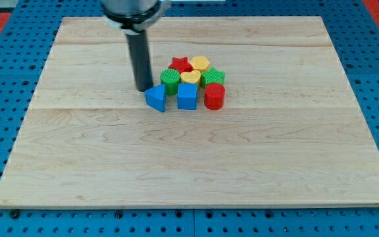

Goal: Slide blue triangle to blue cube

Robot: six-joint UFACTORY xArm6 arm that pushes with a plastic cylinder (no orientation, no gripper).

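Tip [142, 89] touches blue triangle [156, 99] — just left of blue cube [187, 97]; end effector visible.

Blue triangle [155, 98] just left of blue cube [187, 97], near-touching

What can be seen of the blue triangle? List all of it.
The blue triangle is a small solid wedge-shaped block, evenly blue and plastic-looking, lying flat on the wooden board. It sits at the cluster's left edge, apart from the blue cube on its right by a narrow gap. My tip stands at its upper left, touching or nearly so.
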